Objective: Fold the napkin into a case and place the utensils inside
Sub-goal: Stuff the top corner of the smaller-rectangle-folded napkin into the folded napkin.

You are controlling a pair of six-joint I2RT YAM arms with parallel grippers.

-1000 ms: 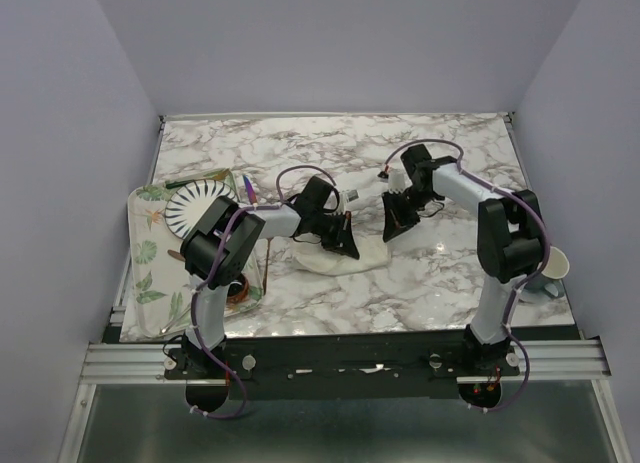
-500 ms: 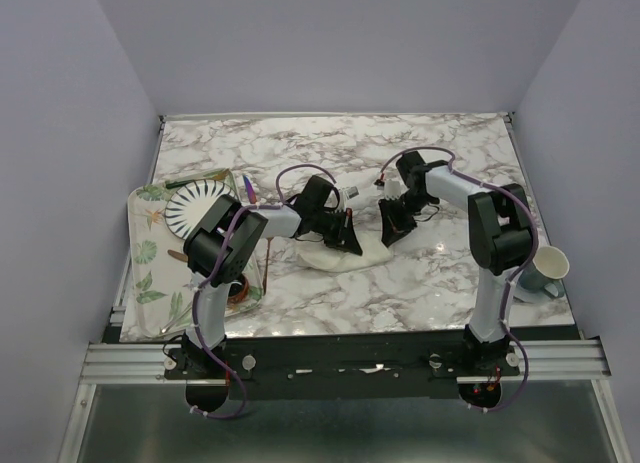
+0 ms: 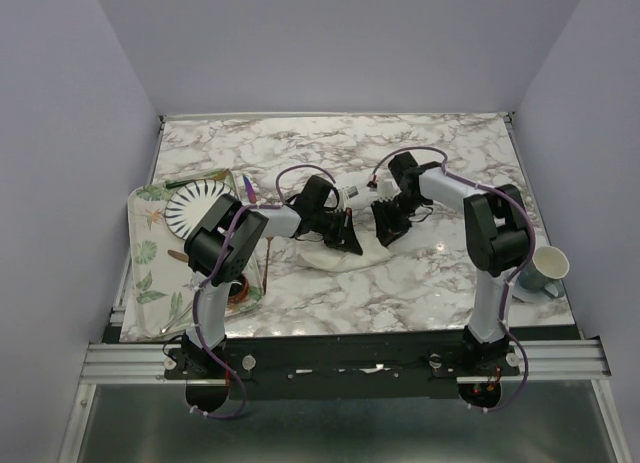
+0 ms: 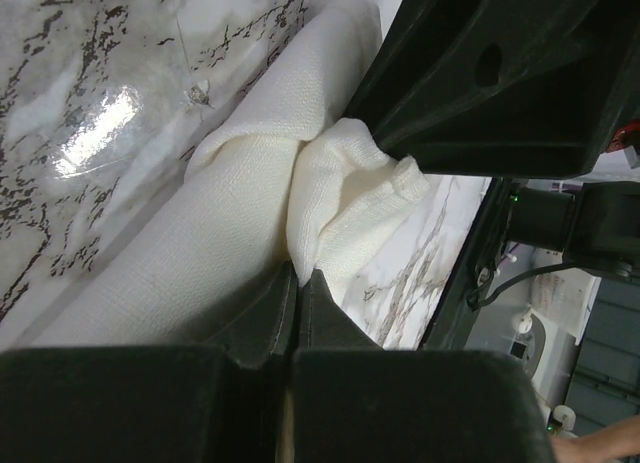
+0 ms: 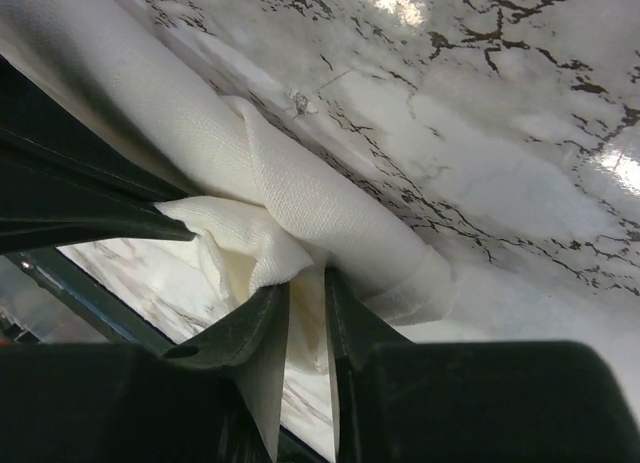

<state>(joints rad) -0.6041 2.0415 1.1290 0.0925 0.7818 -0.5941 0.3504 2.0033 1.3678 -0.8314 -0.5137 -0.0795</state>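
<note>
Top view: woven cream napkin (image 3: pixel 345 258), bunched into a soft roll, is lying on the glossy marble table (image 3: pixel 430 283). Left gripper (image 3: pixel 347 245) is pinching it; right gripper (image 3: pixel 383 233) is straddling a fold, jaws slightly parted.

Bright, even, diffuse lighting; top view sharp, wrist views soft up close.
White glare patches lie on the glossy marble table (image 4: pixel 95 133); soft shadow fills the folds of the napkin (image 5: pixel 300 193); the near fingers (image 5: pixel 255 333) are dark and out of focus.
</note>
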